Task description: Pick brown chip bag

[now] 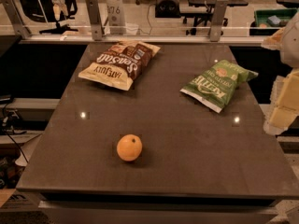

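The brown chip bag [120, 63] lies flat at the far left of the dark table [187, 162], dark brown and cream-yellow with white "Sea Salt" lettering. My gripper [284, 107] shows as pale cream-yellow parts at the right edge of the view, beyond the table's right side and far from the brown bag. It holds nothing that I can see.
A green chip bag [217, 84] lies at the far right of the table. An orange [129, 147] sits near the front middle. A metal rail with posts [93, 17] runs along the table's far edge.
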Controlling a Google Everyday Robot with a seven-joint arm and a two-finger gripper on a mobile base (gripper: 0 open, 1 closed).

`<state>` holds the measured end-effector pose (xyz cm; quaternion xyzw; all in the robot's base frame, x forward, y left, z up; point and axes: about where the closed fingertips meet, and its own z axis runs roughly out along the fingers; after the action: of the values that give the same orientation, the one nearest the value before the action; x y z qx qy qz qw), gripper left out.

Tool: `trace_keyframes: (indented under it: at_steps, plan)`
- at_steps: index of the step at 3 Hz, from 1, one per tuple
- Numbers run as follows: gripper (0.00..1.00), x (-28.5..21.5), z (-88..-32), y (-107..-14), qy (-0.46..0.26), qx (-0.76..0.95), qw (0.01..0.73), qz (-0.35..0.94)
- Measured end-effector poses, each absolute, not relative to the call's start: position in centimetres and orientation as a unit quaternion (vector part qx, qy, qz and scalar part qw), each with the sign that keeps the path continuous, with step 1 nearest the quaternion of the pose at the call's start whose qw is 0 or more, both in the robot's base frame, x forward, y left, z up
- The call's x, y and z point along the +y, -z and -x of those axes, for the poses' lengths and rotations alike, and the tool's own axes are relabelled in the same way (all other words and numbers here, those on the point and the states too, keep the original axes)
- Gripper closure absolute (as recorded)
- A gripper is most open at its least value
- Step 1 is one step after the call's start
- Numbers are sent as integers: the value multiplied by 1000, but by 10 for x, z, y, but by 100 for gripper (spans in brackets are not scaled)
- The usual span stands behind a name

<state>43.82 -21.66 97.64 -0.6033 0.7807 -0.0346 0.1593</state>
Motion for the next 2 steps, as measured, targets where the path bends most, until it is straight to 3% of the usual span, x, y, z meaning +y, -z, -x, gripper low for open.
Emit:
trace_keyframes:
  at_steps: [2]
  plan:
    - [0, -200, -468, -978, 26, 780, 182, 598]
